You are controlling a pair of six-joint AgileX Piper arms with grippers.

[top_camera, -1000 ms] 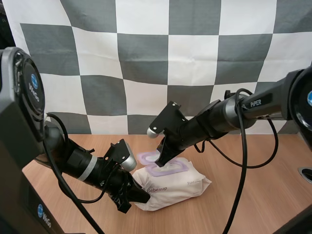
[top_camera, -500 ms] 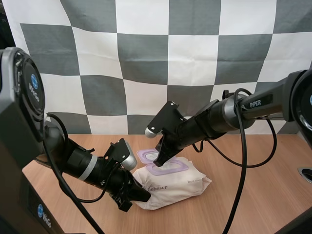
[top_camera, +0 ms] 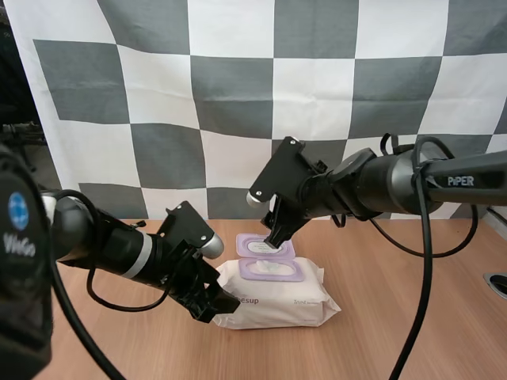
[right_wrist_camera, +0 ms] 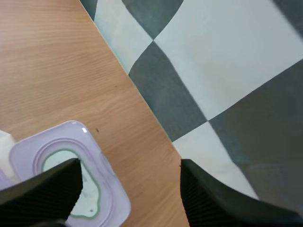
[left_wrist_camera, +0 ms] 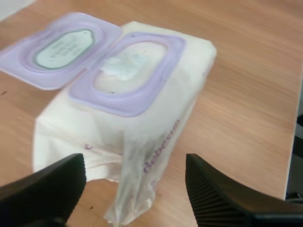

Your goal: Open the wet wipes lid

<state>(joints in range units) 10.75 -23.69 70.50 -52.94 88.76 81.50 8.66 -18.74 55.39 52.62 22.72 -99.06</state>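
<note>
The white wet wipes pack (top_camera: pixel 277 297) lies on the wooden table (top_camera: pixel 412 317). Its purple lid (top_camera: pixel 264 246) is swung back and lies open behind the purple-framed opening (top_camera: pixel 272 270), where a wipe (left_wrist_camera: pixel 120 66) shows. My left gripper (top_camera: pixel 215 304) is at the pack's near-left end, open, with the crimped end of the pack (left_wrist_camera: pixel 128 118) lying loose between its fingers (left_wrist_camera: pixel 47 189). My right gripper (top_camera: pixel 278 234) hangs just above the open lid (right_wrist_camera: pixel 61 142), its fingers (right_wrist_camera: pixel 222 198) apart and holding nothing.
Bare wood stretches to the right of the pack and in front of it. A dark round fitting (top_camera: pixel 497 283) sits at the table's right edge.
Both grippers have opened. The right one let go of the lid, which now lies flat behind the pack; the left one let go of the pack's end, and the pack has settled flatter.
</note>
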